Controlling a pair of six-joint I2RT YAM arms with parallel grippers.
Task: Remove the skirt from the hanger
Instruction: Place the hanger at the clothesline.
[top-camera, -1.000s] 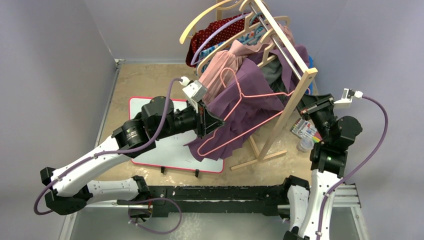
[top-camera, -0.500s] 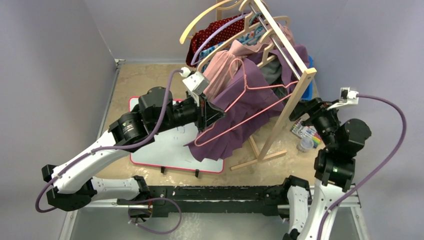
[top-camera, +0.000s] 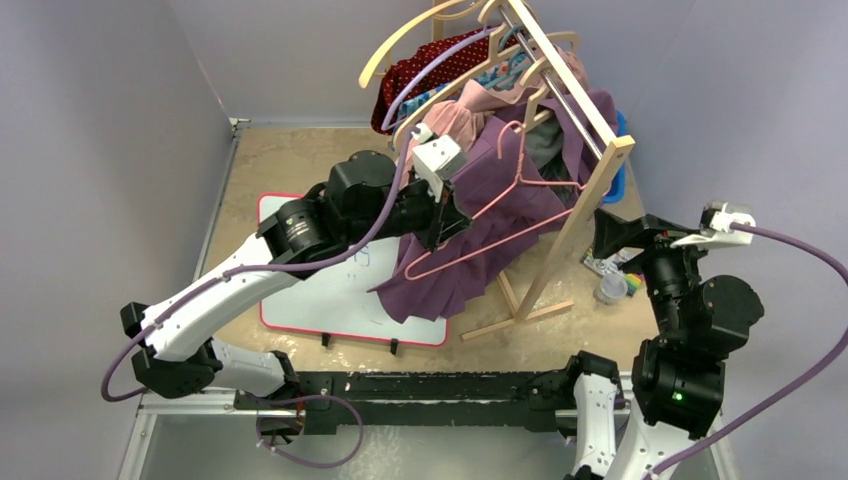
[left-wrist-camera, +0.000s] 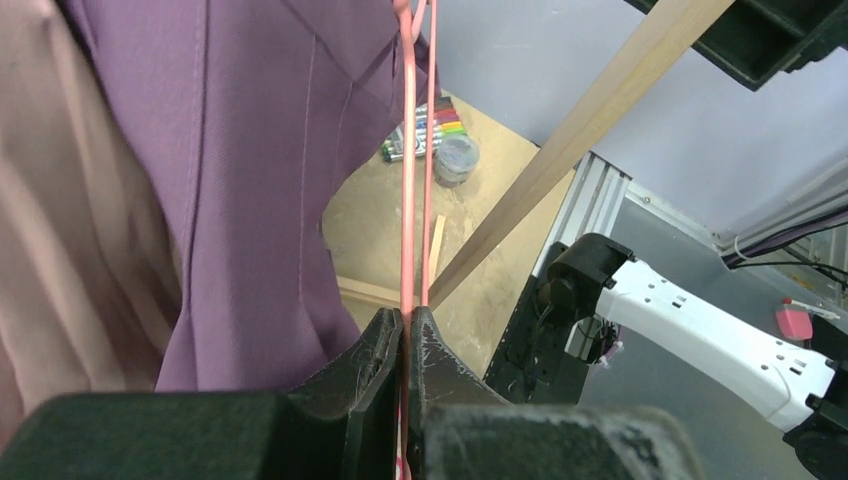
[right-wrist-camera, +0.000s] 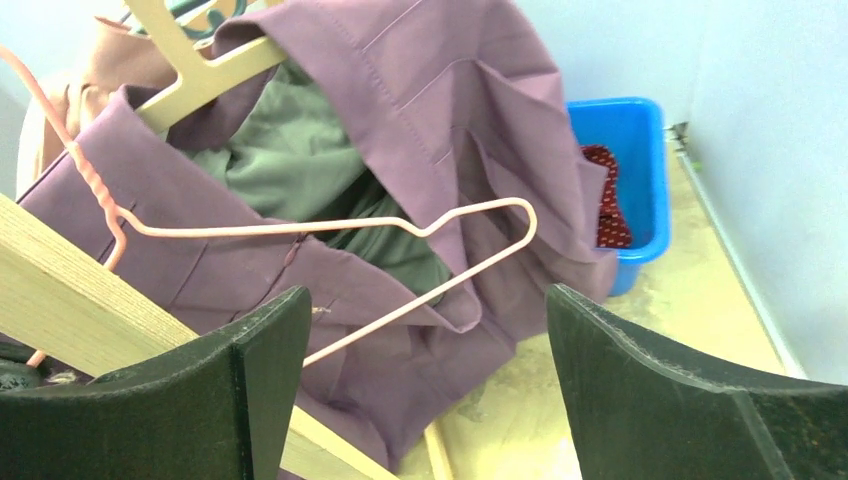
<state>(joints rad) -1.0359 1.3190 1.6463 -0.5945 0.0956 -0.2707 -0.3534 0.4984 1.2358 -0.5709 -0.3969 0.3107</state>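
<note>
- Since one second ago, the left arm has carried the pink wire hanger (left-wrist-camera: 408, 180) up and back towards the rack. The right arm has drawn away from the rack post to the right, and its tool has gone from nearly together to wide apart.
- The hanger hook now sits high, close to the upper rail of the wooden garment rack (top-camera: 575, 215). Its lower bar slants down to the left across the cloth.
- The purple skirt (top-camera: 450, 285) is draped over the near side of the rack. The hanger wire lies against its front, and its lower edge hangs down to the whiteboard (top-camera: 320, 295).
- The left tool (left-wrist-camera: 405, 330) is clamped on the hanger. Its fingers are pressed together with one pink wire running up from between them.
- The right tool (right-wrist-camera: 425, 330) stands open and holds nothing. It faces the far end of the hanger and the skirt, apart from both.
- A pale pink garment (top-camera: 460, 115) hangs just beside the skirt on the left. A green garment (right-wrist-camera: 290, 160) shows under the purple folds, on a wooden hanger.
- A blue bin (right-wrist-camera: 620, 170) stands on the desk (top-camera: 290, 160) behind the rack, with red dotted cloth inside it.
- A pack of coloured markers (left-wrist-camera: 425, 135) and a small lidded jar (left-wrist-camera: 457, 160) lie on the desk near the rack's foot.
</note>
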